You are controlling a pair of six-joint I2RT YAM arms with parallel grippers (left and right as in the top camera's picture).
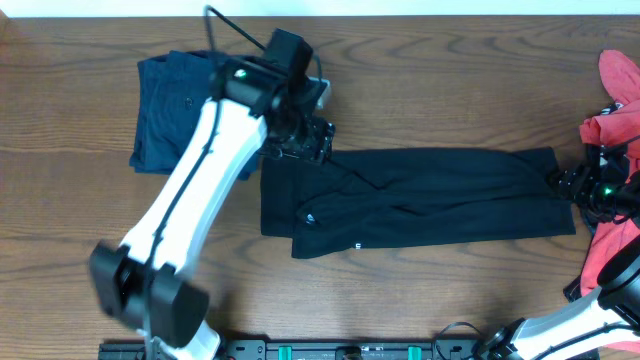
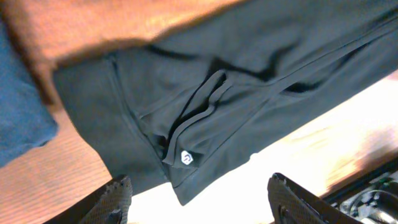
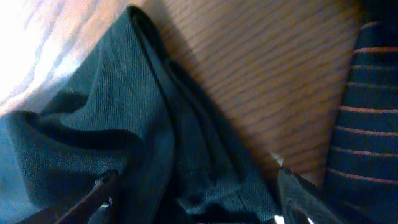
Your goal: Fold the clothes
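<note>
The long black garment (image 1: 420, 200) lies flat across the table, its small white logo (image 2: 186, 158) near the left end. Over its upper left corner hovers my left gripper (image 1: 308, 140). In the left wrist view that gripper (image 2: 200, 185) is open, with bright table and a corner of the garment between its fingers (image 2: 115, 200). My right gripper (image 1: 563, 184) is at the garment's right end. In the right wrist view it (image 3: 196, 180) stands open, and bunched black fabric (image 3: 155, 143) lies between the spread fingers (image 3: 301, 199). Navy-blue shorts (image 1: 170, 110) lie at the back left. Coral-red pieces (image 1: 620, 95) sit at the far right.
More coral-red cloth (image 1: 610, 250) lies by the right arm near the table's right edge. Dark fabric with thin orange stripes (image 3: 364, 124) shows beside the right fingers. My left arm (image 1: 190, 210) reaches diagonally over the front left of the wooden table (image 1: 420, 80).
</note>
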